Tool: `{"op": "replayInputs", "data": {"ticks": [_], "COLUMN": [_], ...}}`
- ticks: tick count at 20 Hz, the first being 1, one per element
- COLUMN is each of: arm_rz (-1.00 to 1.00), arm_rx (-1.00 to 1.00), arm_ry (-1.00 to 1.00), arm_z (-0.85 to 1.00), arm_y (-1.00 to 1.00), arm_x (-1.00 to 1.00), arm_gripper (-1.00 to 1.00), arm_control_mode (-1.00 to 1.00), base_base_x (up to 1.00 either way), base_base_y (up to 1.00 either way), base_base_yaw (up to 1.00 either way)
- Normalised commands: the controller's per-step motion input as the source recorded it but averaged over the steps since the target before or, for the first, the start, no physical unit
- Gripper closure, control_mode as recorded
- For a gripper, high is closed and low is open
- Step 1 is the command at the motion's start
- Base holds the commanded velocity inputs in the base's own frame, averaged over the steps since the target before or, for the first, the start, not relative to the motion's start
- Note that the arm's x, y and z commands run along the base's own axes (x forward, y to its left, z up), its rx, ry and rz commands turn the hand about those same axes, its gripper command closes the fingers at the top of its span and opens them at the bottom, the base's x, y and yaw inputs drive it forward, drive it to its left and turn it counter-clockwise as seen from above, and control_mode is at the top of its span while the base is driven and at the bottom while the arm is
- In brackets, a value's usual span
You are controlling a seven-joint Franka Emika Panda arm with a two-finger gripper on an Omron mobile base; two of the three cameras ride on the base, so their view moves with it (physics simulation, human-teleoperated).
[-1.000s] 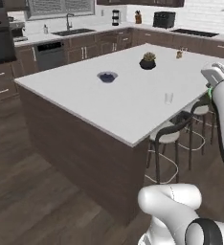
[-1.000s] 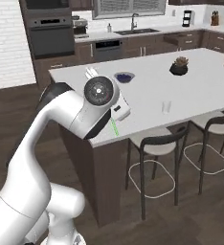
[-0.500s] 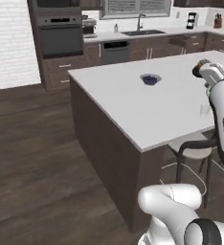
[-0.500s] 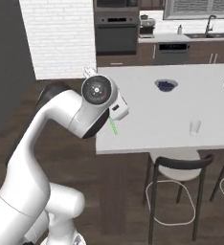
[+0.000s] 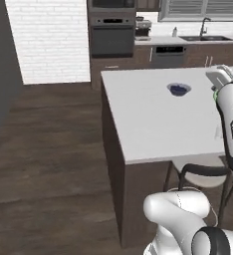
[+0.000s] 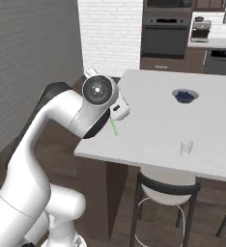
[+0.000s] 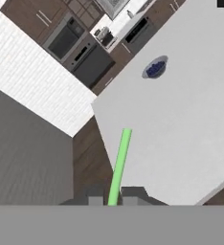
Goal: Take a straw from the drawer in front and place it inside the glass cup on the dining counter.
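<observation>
Carrying thin bright green straw (image 7: 119, 165), dark two-finger gripper (image 7: 113, 197) pinching one end; small clear glass tumbler (image 6: 186, 148) awaits upright on white-topped island counter (image 6: 153, 125).

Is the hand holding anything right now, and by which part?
Yes: the hand grips the green straw by one end; the rest projects out ahead between the fingers.

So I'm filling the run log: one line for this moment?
gripper: shut on straw | glass cup: empty, on dining counter | blue bowl: beyond cup
</observation>
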Motion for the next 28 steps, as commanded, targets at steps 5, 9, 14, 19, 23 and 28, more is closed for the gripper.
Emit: {"op": "replayInputs", "data": {"ticks": [5,9,14,19,23,28], "arm_rz": [0.0,0.0,0.0,0.0,-0.13,-0.31], "arm_rx": [0.0,0.0,0.0,0.0,0.01,0.13], "arm_ry": [0.0,0.0,0.0,0.0,0.04,0.12], "arm_z": [0.0,0.0,0.0,0.0,0.0,0.0], "arm_y": [0.0,0.0,0.0,0.0,0.0,-0.15], "arm_x": [0.0,0.0,0.0,0.0,0.13,0.41], "arm_gripper": [1.0,1.0,1.0,1.0,1.0,1.0], "arm_control_mode": [1.0,1.0,1.0,1.0,-1.0,-1.0], "base_base_x": [-0.36,0.07,0.7,0.84,0.5,0.0], "base_base_y": [-1.0,-0.92,-0.36,0.0,0.0,0.0], "base_base_yaw": [0.43,0.23,-0.06,-0.4,-0.38,0.0]}}
